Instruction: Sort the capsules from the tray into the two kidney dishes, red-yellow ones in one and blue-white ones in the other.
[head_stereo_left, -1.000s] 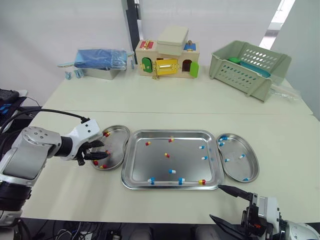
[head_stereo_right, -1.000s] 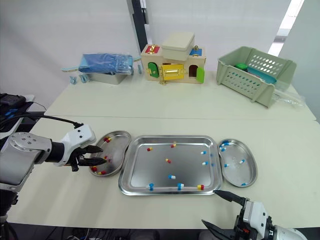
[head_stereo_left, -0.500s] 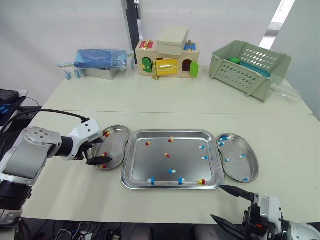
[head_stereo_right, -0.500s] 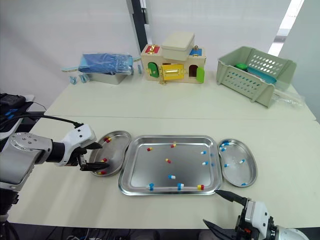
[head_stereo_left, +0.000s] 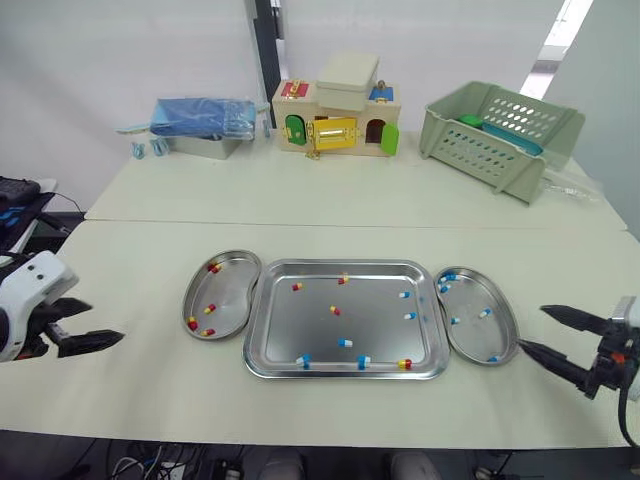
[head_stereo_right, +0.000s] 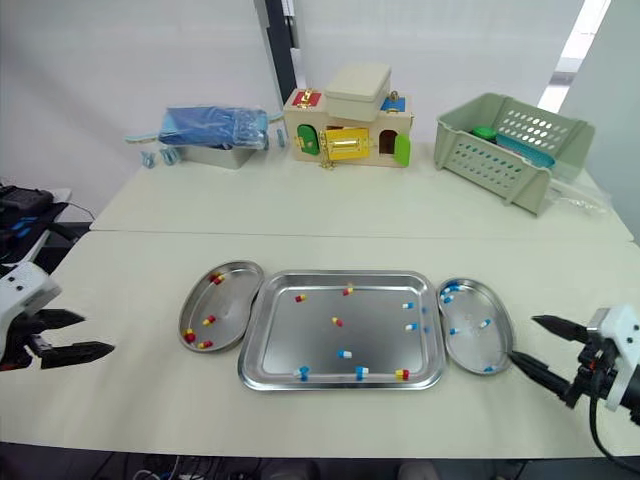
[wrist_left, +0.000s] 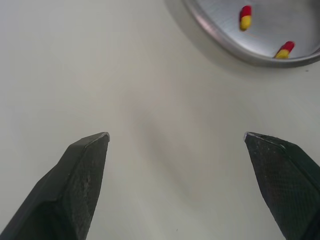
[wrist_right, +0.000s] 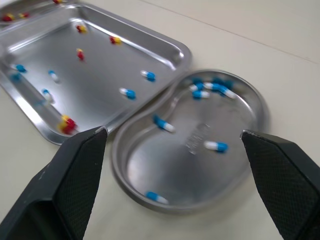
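Note:
The steel tray (head_stereo_left: 375, 300) lies mid-table holding several red-yellow capsules (head_stereo_left: 333, 310) and blue-white capsules (head_stereo_left: 344, 343). Left of it, the kidney dish (head_stereo_left: 232, 290) holds red-yellow capsules (wrist_left: 245, 17). The right kidney dish (head_stereo_left: 475, 335) holds blue-white capsules (wrist_right: 216, 146). My left gripper (head_stereo_left: 100, 322) hovers open and empty over bare table, well to the left of the left dish (wrist_left: 220, 42). My right gripper (head_stereo_left: 531, 327) stands open and empty just right of the right dish (wrist_right: 195, 145), pointing at it, with the tray (wrist_right: 95, 65) beyond.
Along the back of the table stand a blue bag on a metal box (head_stereo_left: 200, 125), a wooden toy house (head_stereo_left: 337, 118) and a green basket (head_stereo_left: 500, 135). Bare tabletop lies between these and the tray.
My left gripper has pulled out of the left dish, far to the left. My right gripper has risen from in front of the tray's right corner to beside the right dish.

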